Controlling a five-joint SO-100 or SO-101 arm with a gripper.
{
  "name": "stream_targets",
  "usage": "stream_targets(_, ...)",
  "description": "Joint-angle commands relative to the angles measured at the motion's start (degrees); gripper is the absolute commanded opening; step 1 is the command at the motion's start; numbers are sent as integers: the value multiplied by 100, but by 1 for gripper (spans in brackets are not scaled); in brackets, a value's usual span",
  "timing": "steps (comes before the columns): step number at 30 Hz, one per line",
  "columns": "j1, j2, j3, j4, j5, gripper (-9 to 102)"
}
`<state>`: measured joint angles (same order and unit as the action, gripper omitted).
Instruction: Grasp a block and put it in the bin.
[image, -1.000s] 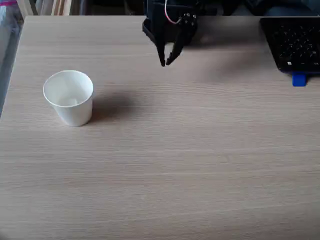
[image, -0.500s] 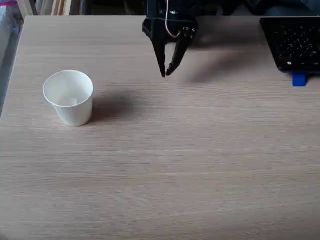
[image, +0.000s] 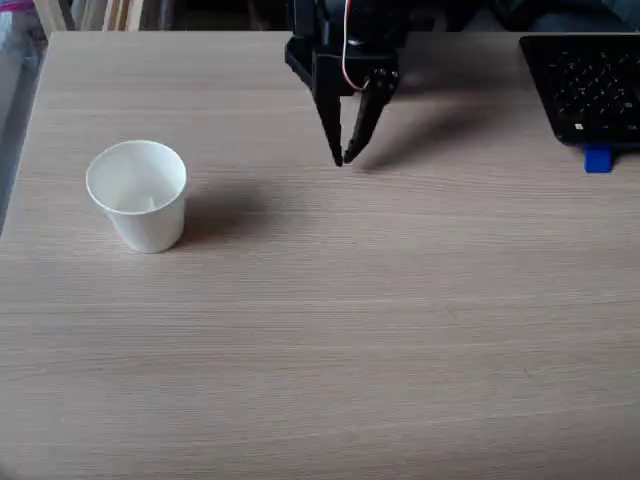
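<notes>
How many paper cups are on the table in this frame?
1. The white paper cup stands upright on the left part of the table in the fixed view, well apart from the gripper.

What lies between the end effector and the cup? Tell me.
Bare wooden table in the fixed view; only the cup's shadow falls on that stretch toward the end effector.

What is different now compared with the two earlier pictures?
The tool has come down toward the table in the fixed view, with its tips lower in the picture. Its fingers look nearly closed and hold nothing. The white cup, the keyboard and the small blue piece have not moved.
</notes>
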<state>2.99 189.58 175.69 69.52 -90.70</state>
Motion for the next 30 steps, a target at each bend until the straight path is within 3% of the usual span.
stream_targets(1,-79,114,88,-18,-44,0)
stream_targets(14,-571,123,237,747,132,0)
stream_targets(30,-580,132,237,756,-44,0)
